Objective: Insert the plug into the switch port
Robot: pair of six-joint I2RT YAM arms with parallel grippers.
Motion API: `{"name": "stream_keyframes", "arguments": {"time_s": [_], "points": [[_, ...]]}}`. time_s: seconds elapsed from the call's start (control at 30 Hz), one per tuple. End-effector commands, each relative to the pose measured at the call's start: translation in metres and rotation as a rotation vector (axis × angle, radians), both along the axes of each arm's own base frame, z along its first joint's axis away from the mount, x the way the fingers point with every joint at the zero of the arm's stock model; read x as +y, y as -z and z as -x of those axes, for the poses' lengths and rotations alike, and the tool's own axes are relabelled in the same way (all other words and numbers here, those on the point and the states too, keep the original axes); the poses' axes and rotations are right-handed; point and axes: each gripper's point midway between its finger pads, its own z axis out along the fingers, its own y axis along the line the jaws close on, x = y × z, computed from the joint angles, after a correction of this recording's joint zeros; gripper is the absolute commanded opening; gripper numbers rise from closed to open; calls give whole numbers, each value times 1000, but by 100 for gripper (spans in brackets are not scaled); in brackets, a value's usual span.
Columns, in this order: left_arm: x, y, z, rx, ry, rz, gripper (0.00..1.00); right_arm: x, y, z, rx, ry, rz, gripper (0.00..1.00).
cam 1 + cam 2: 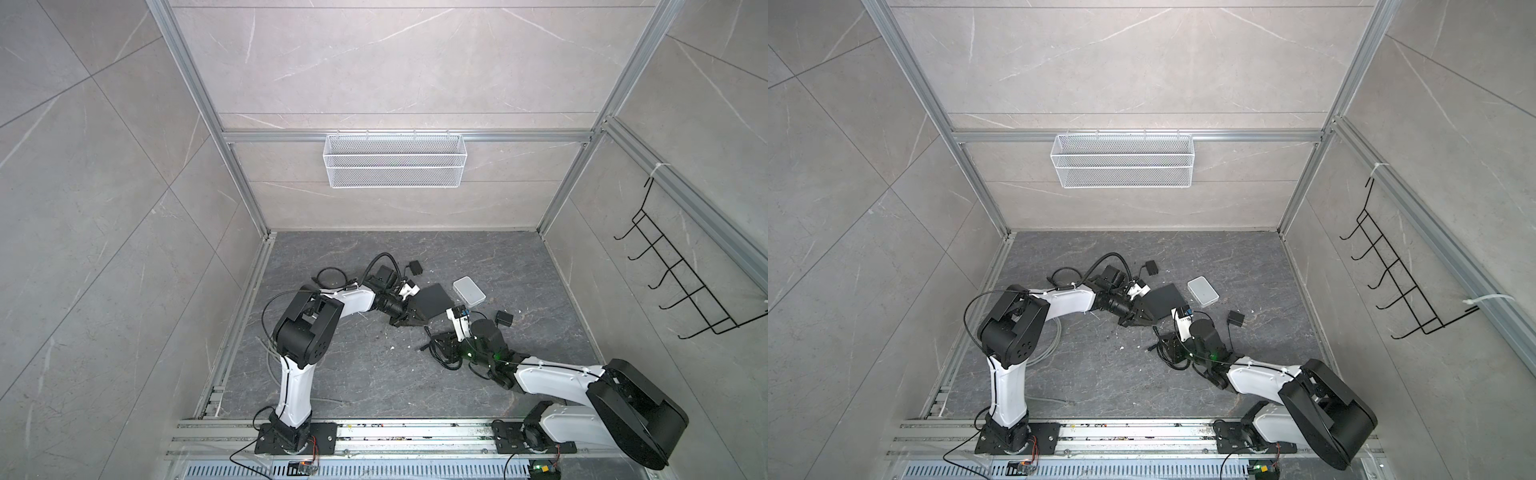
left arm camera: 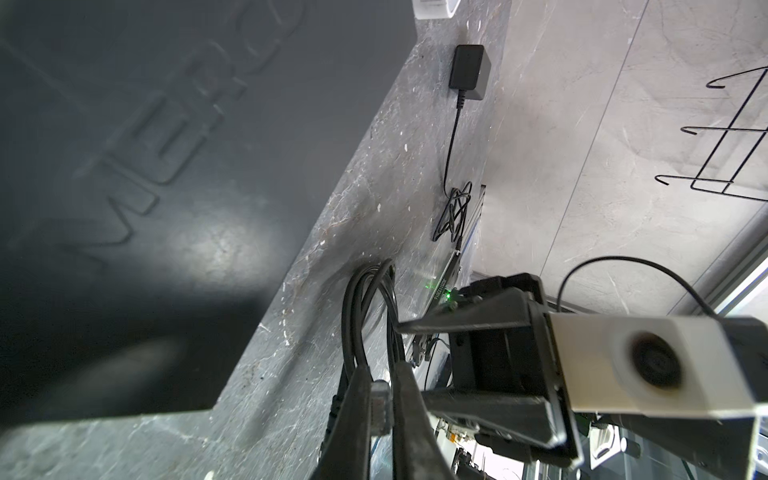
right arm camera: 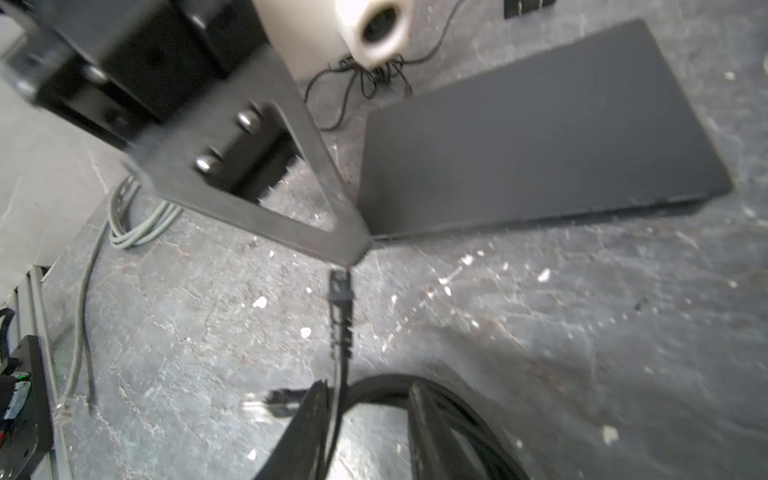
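The plug (image 2: 380,401) is a black connector on a black cable (image 3: 341,332). My left gripper (image 2: 382,399) is shut on it, low over the floor at the near corner of the switch (image 1: 434,301), a flat black box. In both top views the left gripper (image 1: 419,320) (image 1: 1148,318) touches that corner. The switch's port faces are hidden. My right gripper (image 3: 368,411) is open, and the thin cable runs between its jaws close beside one finger (image 3: 316,415). It hovers over the coiled black cable (image 1: 444,353), just behind the plug.
A white box (image 1: 468,289) lies beside the switch. Two black power adapters (image 1: 415,267) (image 1: 504,319) with thin leads lie on the floor, and a grey cable (image 3: 137,216) near the left rail. A wire basket (image 1: 395,160) hangs on the back wall, a hook rack (image 1: 685,274) on the right wall.
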Motion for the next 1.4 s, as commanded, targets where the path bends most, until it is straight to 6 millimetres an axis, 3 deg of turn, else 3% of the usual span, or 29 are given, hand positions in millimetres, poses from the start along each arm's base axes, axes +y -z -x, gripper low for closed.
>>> {"name": "stream_keyframes", "arguments": {"time_s": [0.0, 0.2, 0.4, 0.77, 1.2, 1.37], "points": [[-1, 1, 0, 22, -7, -3, 0, 7, -10, -5, -48, 1, -22, 34], [-1, 2, -1, 26, -18, -3, 0, 9, 6, -9, -39, 10, 26, 29], [0, 3, 0, 31, -22, -6, 0, 13, 5, -13, -55, 1, 44, 24], [-2, 3, -1, 40, -21, -3, 0, 22, 8, -16, -57, -6, 63, 25], [0, 5, 1, 53, -20, -4, 0, 23, 8, -17, -67, 15, 79, 6], [10, 4, -15, 17, -73, -54, 21, 15, 19, -12, -13, 35, 126, 4]]}}
